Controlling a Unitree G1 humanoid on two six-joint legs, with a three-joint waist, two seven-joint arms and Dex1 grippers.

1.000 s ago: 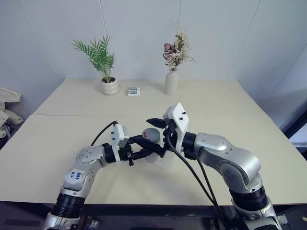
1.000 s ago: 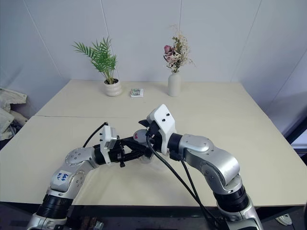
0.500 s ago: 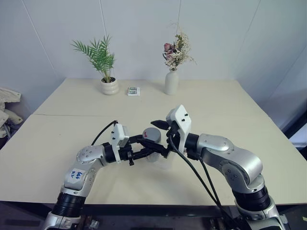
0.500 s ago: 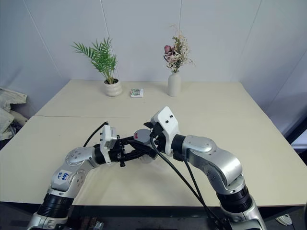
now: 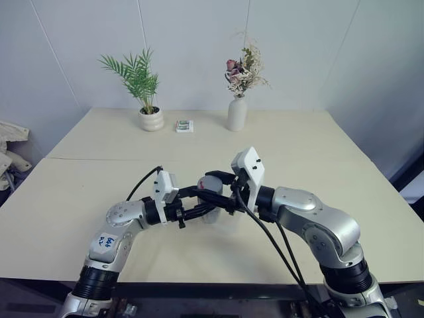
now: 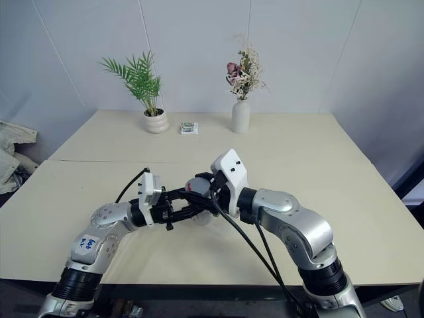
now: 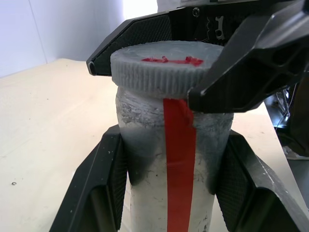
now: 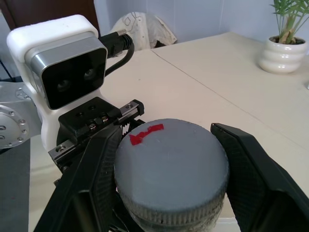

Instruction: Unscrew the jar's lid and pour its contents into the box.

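Silver-grey jar [image 7: 169,159] with red stripe, held upright above beige tabletop [image 5: 318,142], clamped in left claw [image 7: 169,193]. Ribbed grey lid [image 8: 170,166], red-marked, still on, clamped by right claw [image 8: 169,159]. Contents hidden. At far edge: potted palm [image 5: 142,86], small packet [image 5: 184,126], white flower vase [image 5: 236,112]; pale walls.

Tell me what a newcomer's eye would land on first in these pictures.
The two arms meeting over the near half of the table: the left claw is shut on the grey jar, which bears a red strip, while the right claw is shut on its ribbed lid. Behind, along the far edge, stand a potted palm and a white vase of dried flowers.
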